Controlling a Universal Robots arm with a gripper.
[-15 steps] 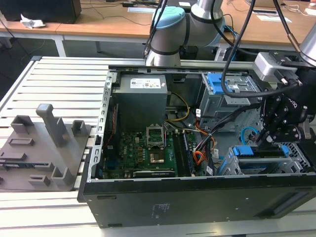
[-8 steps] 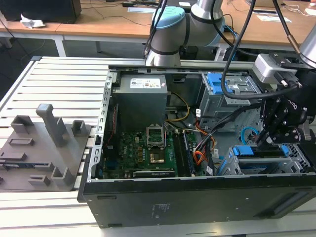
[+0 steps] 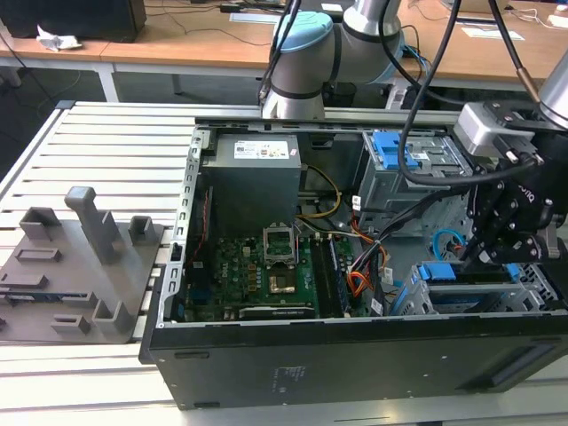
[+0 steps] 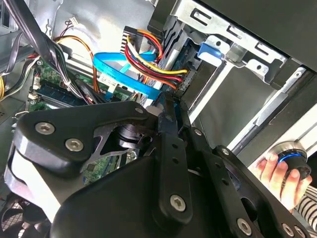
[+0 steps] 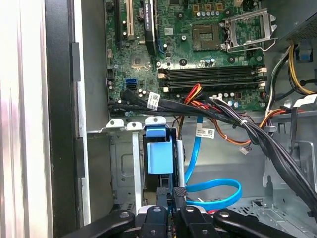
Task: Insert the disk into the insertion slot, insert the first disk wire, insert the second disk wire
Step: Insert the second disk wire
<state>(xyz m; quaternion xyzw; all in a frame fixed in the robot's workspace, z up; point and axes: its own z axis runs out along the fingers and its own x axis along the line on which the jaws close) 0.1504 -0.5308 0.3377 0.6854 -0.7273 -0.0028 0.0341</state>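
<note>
While the black two-finger tool [image 5: 172,196] sits pinched shut at the rear edge of the blue-framed flat disk [image 5: 159,157], that disk stands seated in the light grey perforated metal insertion slot [image 5: 123,168]. Likely risk: the flat blue data cable [image 5: 214,191] with its end between the fingers could snag.

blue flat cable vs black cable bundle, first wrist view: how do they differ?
Colour: the blue cable is bright light blue; the black bundle is dark and carries white tags.
Build: the blue cable is a single flat ribbon; the black bundle is several leads gathered together.
Path: the blue cable drops and loops over the grey case floor; the black bundle runs along the motherboard edge.
Shared: both lie inside the open case.
</note>
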